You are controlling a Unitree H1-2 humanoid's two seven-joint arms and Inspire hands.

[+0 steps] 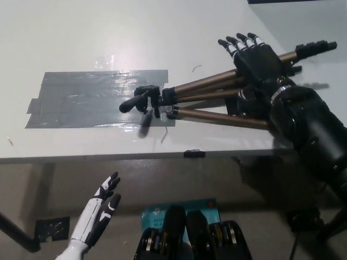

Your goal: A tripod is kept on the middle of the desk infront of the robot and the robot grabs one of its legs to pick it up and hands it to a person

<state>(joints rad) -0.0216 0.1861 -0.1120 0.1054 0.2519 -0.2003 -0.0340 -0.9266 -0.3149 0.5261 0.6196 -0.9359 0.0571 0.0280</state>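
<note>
The tripod [200,97] lies folded on the white desk [81,32], its black head [146,100] pointing left and its bronze legs fanning to the right on the desk. My black right hand [255,57] is open, fingers stretched flat, resting over the upper legs near their middle; it grips nothing I can see. The lower leg [222,118] lies free below the hand. My white left hand [103,208] hangs open below the desk's front edge at the lower left.
A patch of grey tape [92,97] covers the desk left of the tripod head. A small black clip [194,154] sits on the desk's front edge. A teal box [152,214] lies on the floor below.
</note>
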